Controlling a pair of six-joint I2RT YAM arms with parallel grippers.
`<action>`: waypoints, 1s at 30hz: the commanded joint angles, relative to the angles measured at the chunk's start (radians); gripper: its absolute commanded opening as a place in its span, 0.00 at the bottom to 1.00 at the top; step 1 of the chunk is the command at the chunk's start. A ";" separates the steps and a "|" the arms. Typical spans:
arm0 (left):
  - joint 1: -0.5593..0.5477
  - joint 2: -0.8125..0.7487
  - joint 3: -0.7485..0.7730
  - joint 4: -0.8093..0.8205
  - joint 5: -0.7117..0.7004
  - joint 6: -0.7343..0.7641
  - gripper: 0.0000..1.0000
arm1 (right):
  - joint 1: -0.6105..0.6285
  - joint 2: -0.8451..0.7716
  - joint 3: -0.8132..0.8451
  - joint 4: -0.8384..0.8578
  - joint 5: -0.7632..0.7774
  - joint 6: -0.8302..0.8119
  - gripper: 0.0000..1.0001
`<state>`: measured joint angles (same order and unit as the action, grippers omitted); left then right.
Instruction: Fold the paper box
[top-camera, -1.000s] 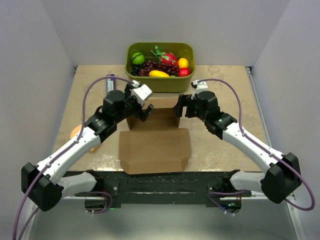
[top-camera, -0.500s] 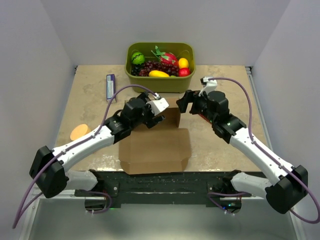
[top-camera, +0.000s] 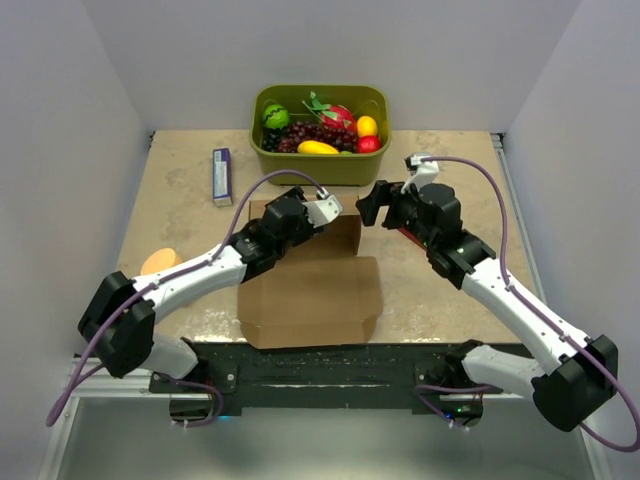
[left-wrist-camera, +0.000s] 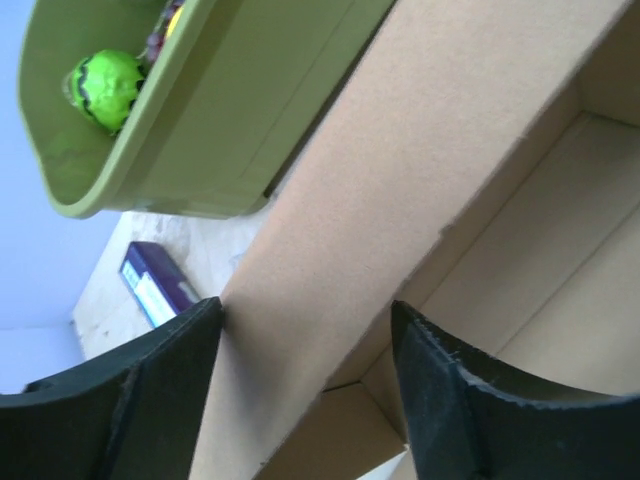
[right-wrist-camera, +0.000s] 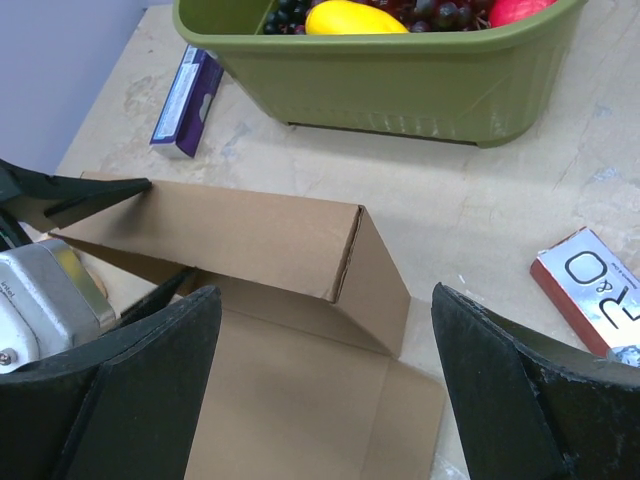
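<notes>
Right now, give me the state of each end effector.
Left end effector: open, straddling an upright wall of the paper box.
Right end effector: open, holding nothing.

Paper box (top-camera: 310, 290) rear wall upright (left end effector (top-camera: 320, 218) at it); right end effector (top-camera: 368, 206) beside corner.

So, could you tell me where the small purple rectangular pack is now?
In the top view the small purple rectangular pack lies flat on the table, left of the olive-green plastic tub and beyond the left corner of the brown cardboard box.
</notes>
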<state>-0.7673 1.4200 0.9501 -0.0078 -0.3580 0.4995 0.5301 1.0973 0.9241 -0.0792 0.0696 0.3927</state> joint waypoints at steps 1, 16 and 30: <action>-0.007 -0.004 -0.022 0.107 -0.091 0.047 0.63 | -0.007 -0.020 -0.013 0.052 0.004 -0.008 0.89; 0.025 0.025 0.015 0.086 -0.089 -0.035 0.12 | -0.024 -0.016 0.007 0.016 -0.005 -0.015 0.89; 0.342 0.114 -0.014 -0.169 0.299 -0.547 0.11 | -0.050 0.065 0.265 -0.336 0.093 -0.071 0.91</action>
<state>-0.5064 1.5146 0.9886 -0.1379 -0.2619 0.1589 0.5056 1.1091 1.1091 -0.2722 0.1207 0.3466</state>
